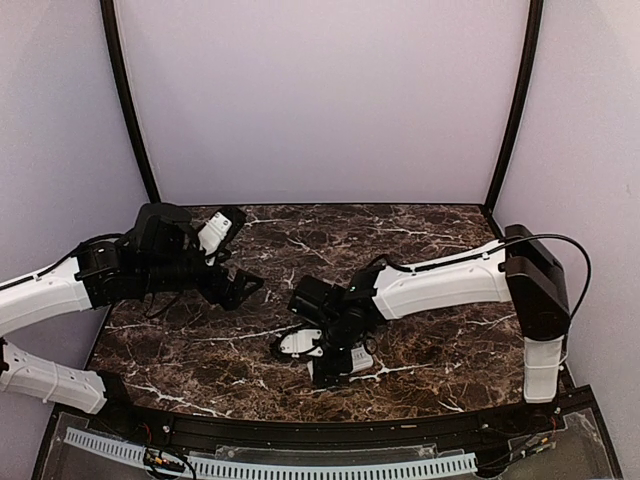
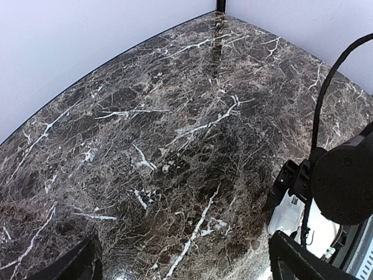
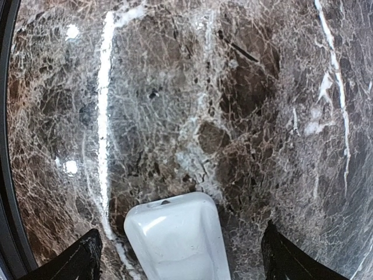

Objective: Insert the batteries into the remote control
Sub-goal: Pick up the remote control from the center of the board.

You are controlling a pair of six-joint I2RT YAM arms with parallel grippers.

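Observation:
The white remote control (image 3: 175, 239) lies on the dark marble table, its smooth back facing up and its rounded end pointing away from the wrist. My right gripper (image 3: 182, 261) is open, with one black fingertip (image 3: 81, 259) on each side of the remote and clear of it. From above, the remote (image 1: 298, 342) sticks out to the right of the right gripper (image 1: 320, 352). My left gripper (image 1: 238, 287) hangs open over bare marble to the upper left, apart from the remote. Its wrist view catches the remote (image 2: 287, 213) at the right edge. The batteries are out of view.
A small white piece (image 1: 362, 360) shows just right of the right gripper; it belongs to the remote. The right arm's dark wrist (image 2: 344, 181) and its cable fill the right side of the left wrist view. Pale walls enclose the table (image 1: 420, 240).

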